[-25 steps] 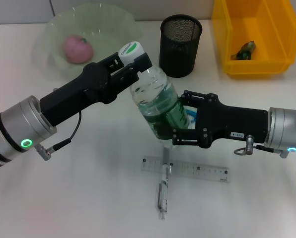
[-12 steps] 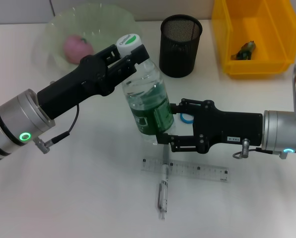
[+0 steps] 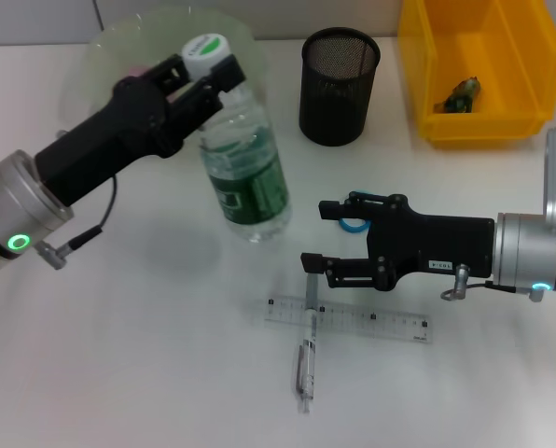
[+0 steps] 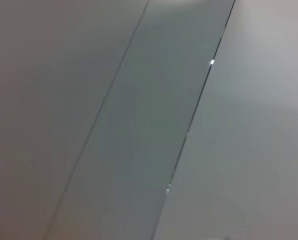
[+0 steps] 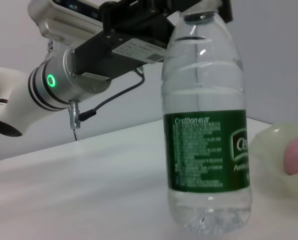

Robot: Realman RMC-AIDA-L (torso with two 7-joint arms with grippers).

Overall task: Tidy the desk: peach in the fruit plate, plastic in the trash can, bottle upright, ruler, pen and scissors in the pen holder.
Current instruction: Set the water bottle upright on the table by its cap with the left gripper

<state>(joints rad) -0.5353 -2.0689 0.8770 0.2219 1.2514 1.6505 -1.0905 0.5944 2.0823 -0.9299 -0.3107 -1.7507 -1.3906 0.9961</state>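
Bottle (image 3: 245, 177) is now held upright above the desk (image 3: 147, 355), where 1 second ago it was tilted between 2 grippers. Its cap is pinched by the left gripper (image 3: 201, 70); the right gripper (image 3: 315, 235) has been drawn back, fingers spread. The raised base is shown by the right wrist view.

Light: bright, even, from overhead; white tabletop (image 3: 147, 355) washed pale.
Shadows: soft, faint grey patch beside the bottle (image 3: 245, 177) base; thin shadow under the ruler (image 3: 348, 319).
Glare: small highlights on the bottle's clear plastic.
Left wrist view: flat grey planes, featureless, soft.
Right wrist view: bottle label sharp; background wall plain, dim.
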